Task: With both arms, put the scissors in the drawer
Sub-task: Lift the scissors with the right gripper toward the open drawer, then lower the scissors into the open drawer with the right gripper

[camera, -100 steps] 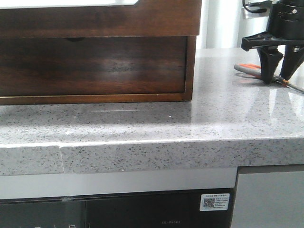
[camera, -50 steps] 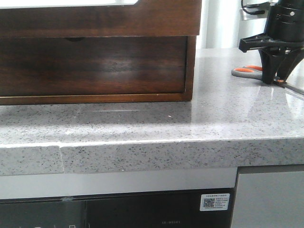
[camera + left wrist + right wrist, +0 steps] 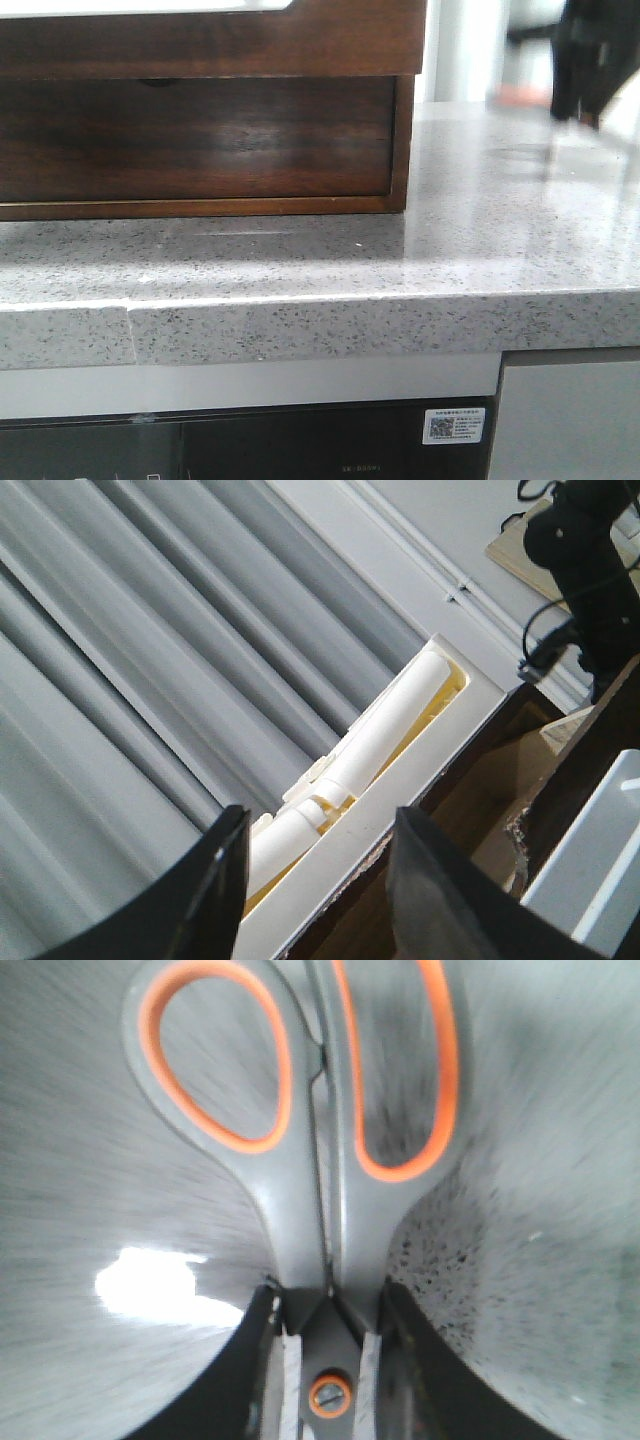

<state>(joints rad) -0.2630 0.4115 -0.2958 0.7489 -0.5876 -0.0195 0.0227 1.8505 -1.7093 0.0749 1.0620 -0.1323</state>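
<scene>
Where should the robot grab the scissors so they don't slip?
Probably at the neck by the orange screw, as the right gripper does now. The scissors are narrow and flat-sided there, with the handle loops widening beyond, so fingers closing from both sides likely hold best.

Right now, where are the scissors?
The scissors are at the far right of the front view, above the grey countertop, clamped at the pivot in the right gripper jaws, right of the wooden cabinet.

Scissors [image 3: 320, 1190] right of cabinet [image 3: 200, 110]
</scene>
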